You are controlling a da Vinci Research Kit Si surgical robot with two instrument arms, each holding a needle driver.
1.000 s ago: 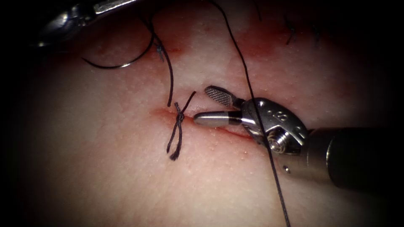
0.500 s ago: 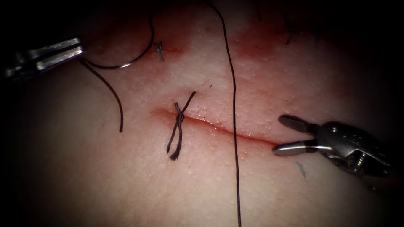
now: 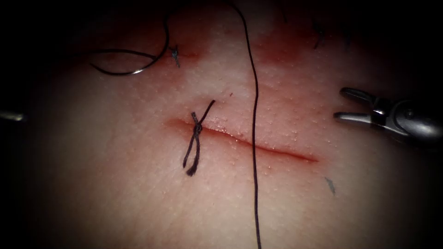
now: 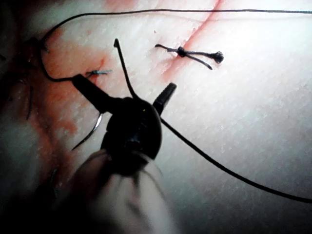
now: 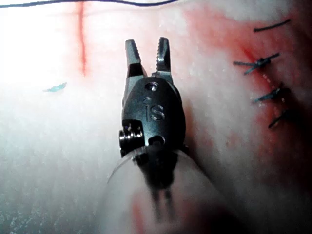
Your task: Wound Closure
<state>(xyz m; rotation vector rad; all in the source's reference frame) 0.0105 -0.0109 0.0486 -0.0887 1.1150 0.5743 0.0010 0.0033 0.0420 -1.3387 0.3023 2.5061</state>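
The cut (image 3: 258, 146) runs across the tissue (image 3: 138, 193), with one knotted stitch (image 3: 197, 127) near its left end. The curved needle (image 3: 134, 72) lies loose on the tissue, up and to the left of the cut; neither tool holds it. A long thread (image 3: 253, 138) crosses the cut from top to bottom. My right tool (image 3: 344, 103) hovers past the cut's right end, jaws open and empty; it also shows as the right tool (image 5: 147, 51). My left tool (image 4: 127, 90) stands wide open over the needle (image 4: 92, 129), a loose thread end (image 4: 122, 63) between its fingers, gripped by neither.
A small older stitch (image 3: 175, 54) sits beside the needle. Several dark stitches (image 5: 263, 62) line a red-stained strip of tissue, faintly seen as the far stitches (image 3: 318, 36). A short cut bit of thread (image 3: 330, 184) lies below the cut's right end.
The right tool drew back from the cut to the right and its jaws narrowed. The left tool swung down to the left edge, opened and let go of the thread.
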